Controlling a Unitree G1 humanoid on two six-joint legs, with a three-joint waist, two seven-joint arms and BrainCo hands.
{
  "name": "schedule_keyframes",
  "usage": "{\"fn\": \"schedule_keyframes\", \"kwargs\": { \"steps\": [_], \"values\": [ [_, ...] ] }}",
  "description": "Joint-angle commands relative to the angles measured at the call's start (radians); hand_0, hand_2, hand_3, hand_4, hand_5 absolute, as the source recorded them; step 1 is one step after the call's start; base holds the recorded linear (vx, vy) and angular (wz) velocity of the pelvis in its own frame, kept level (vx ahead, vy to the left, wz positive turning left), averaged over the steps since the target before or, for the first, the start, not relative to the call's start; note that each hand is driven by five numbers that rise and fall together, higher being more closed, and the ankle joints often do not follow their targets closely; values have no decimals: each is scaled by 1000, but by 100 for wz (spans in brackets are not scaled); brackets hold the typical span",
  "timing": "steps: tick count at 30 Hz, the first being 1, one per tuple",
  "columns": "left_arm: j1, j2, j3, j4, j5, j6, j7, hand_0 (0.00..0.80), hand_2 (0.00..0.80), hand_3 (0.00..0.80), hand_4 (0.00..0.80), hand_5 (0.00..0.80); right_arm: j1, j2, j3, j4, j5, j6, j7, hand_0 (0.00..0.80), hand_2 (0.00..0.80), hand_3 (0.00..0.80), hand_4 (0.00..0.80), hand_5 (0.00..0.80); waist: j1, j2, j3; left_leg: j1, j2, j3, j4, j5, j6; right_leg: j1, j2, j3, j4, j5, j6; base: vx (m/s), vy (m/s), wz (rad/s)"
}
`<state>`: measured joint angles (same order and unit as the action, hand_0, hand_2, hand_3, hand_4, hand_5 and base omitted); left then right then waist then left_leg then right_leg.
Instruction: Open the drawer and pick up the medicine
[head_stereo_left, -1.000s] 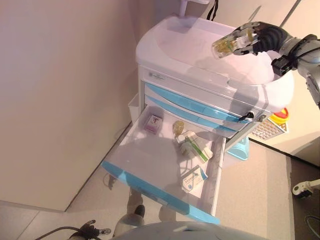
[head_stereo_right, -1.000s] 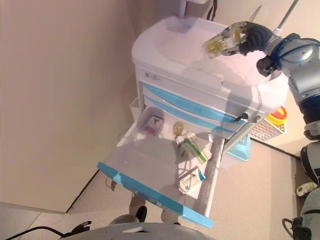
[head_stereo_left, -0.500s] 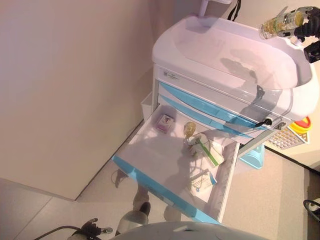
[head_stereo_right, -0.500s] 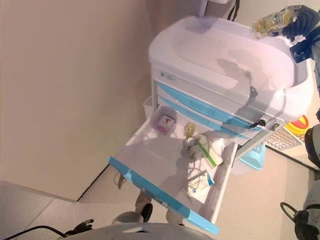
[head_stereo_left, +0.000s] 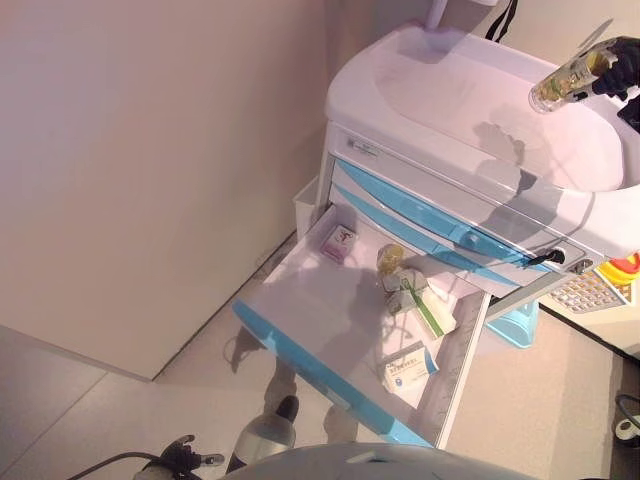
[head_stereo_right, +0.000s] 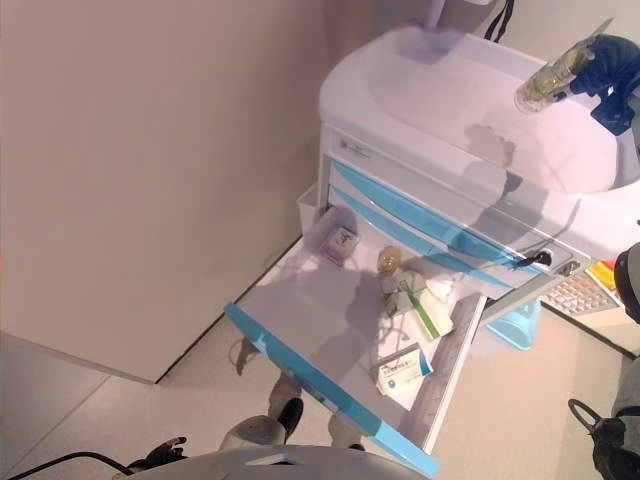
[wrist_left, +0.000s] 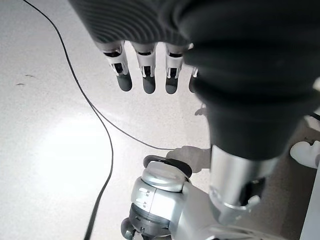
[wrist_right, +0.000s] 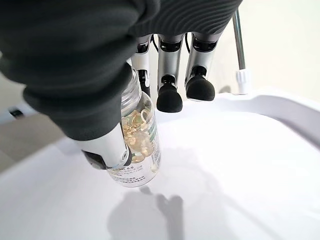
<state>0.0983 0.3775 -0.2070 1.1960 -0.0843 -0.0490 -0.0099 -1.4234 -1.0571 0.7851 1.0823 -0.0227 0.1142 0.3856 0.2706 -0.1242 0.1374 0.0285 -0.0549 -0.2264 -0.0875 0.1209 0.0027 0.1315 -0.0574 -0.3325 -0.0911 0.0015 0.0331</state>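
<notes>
At the upper right of the frame, our right hand (wrist_right: 100, 100) grasps the medicine bottle (wrist_right: 138, 150) above the cart top (head_stereo_left: 470, 110), while our left hand (wrist_left: 150, 75) hangs released.

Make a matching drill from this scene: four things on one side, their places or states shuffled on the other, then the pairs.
Things:
1. clear bottle
2. small pink box
3. white and blue box
4. left hand

Places or states:
A. near the front of the open drawer
B. open, over the floor
C. held in the right hand above the cart top
D. at the drawer's back corner

Pairs: 1-C, 2-D, 3-A, 4-B
</notes>
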Motion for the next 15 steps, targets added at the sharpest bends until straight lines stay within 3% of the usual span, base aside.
{"fn": "schedule_keyframes", "kwargs": {
  "steps": [1,15],
  "values": [
    [1,63,-46,-2,-29,-26,3,0,0,0,0,0,-126,-70,84,-5,-47,-8,-3,800,800,800,800,800,22,-25,0,17,-21,15,15,-110,-6,-9,-3,14,79,-42,13,0,0,0],
    [-15,91,-57,-45,-48,-38,0,0,0,0,0,0,-59,-38,56,7,-77,18,44,800,800,800,800,800,44,-16,71,-20,-20,1,19,-97,-3,-42,-3,8,87,-39,10,0,0,0]
  ]
}}
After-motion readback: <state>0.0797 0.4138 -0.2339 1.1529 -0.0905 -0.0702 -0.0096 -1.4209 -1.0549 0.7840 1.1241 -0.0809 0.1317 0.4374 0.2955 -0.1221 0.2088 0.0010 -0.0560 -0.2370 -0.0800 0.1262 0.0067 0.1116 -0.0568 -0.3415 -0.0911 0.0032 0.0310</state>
